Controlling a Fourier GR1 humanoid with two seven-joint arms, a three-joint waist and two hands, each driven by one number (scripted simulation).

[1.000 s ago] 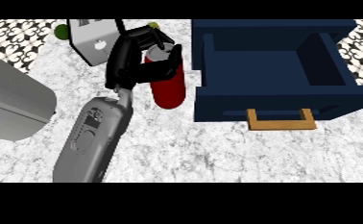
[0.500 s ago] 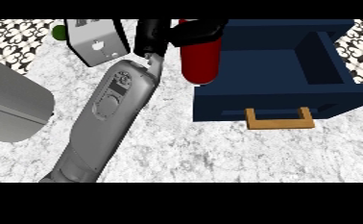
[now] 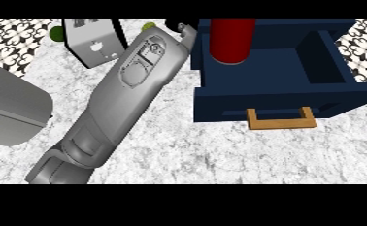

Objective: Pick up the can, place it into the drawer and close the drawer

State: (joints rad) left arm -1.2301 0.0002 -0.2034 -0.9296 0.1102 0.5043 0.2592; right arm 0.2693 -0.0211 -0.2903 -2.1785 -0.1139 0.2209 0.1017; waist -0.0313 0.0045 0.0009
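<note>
Can first: a dark red cylindrical can (image 3: 231, 40) stands upright over the left part of the open navy-blue box drawer (image 3: 331, 70), its upper end cut off by the far edge of the view. Its flat lower end shows against the drawer's blue floor, though whether it rests there or hangs just above I cannot tell. The drawer is pulled out toward the near side, and a tan wooden handle (image 3: 280, 119) juts from its front panel. Just left of the can, only a sliver of the black left hand (image 3: 180, 26) shows at the end of the long grey forearm (image 3: 122, 99), which slants up from the near left; whether its fingers are curled round the can I cannot tell. Farther left stands a pale grey boxy appliance with a black edge (image 3: 93, 43), on the white marbled stone counter (image 3: 215, 157).
</note>
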